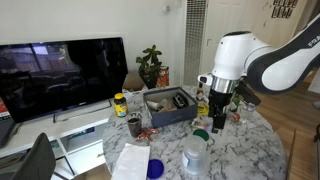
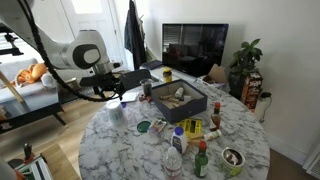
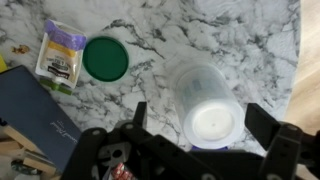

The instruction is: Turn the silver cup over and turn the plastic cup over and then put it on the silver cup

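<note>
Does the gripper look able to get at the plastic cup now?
Probably yes: the wrist view shows the plastic cup lined up between the fingers of the open gripper, nothing over it; the green lid lies aside.

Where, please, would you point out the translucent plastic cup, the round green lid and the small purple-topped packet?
translucent plastic cup (image 3: 200,90): wrist view, on its side wall.
round green lid (image 3: 105,58): wrist view, on its centre.
small purple-topped packet (image 3: 60,60): wrist view, on its pale label.
</note>
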`<state>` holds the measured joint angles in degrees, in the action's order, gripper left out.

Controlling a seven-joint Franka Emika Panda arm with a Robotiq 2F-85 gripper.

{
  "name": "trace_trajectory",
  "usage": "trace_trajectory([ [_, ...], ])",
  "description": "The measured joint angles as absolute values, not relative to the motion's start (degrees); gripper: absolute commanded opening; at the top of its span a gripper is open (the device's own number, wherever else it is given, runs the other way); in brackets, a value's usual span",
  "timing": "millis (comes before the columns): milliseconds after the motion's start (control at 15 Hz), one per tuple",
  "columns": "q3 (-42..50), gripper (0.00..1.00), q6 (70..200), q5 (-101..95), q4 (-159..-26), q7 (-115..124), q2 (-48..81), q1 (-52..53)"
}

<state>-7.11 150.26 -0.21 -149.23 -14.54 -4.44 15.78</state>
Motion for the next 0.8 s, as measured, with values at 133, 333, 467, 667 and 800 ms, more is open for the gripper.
trace_trajectory([
  [133,-8.1,1.00,147.0,4.0,-149.2,-15.5,-8.6,16.0],
  [333,-8.4,1.00,142.0,8.6,-149.2,-16.5,-14.4,17.1],
  [467,-8.4,1.00,139.0,10.0,-149.2,-16.5,-18.0,17.6],
  [667,-8.4,1.00,135.7,11.0,-149.3,-16.5,-23.1,18.3],
  [800,-8.3,1.00,134.1,11.1,-149.3,-16.4,-26.2,18.6],
])
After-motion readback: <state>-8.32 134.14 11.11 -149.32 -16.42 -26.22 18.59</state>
